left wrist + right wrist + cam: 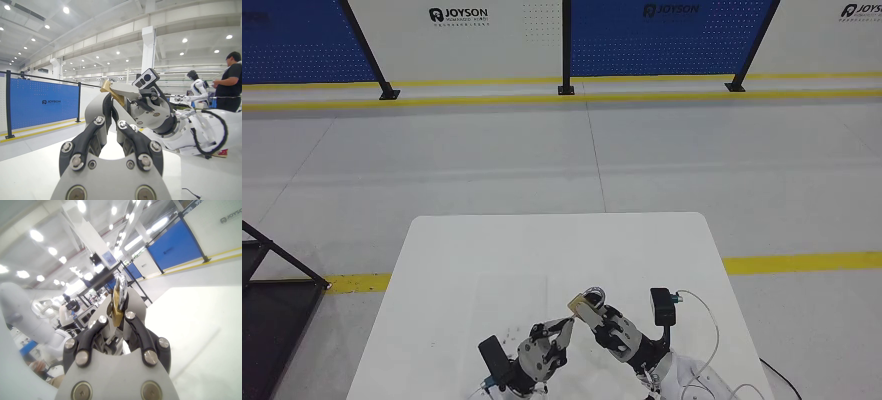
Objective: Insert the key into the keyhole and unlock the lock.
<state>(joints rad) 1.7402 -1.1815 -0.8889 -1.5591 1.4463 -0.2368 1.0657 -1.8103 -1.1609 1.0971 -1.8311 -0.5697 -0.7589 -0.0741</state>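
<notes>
Lock point(116, 315): body is brass-coloured metal with a brushed, dull sheen. Shackle point(122, 289) is chromed and mirror-bright.

Right gripper point(119, 302): jaws have a smooth, matt, pale grey shell. Linkage bars point(136, 328) are black and satin, and look like plastic. Pivot pins point(150, 356) are bare polished metal.

Left gripper point(111, 102): same matt grey shell. Pads point(107, 108) are black, ribbed and rubbery-looking.

Worktop point(542, 250): white, smooth, matt.

Floor point(642, 160): pale grey, smooth, slight gloss.

Fence panel point(37, 102): blue, perforated, matt.

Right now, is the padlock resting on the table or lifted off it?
Lifted: the padlock is clamped by its brass body in the right gripper's fingers, clear above the table.
</notes>
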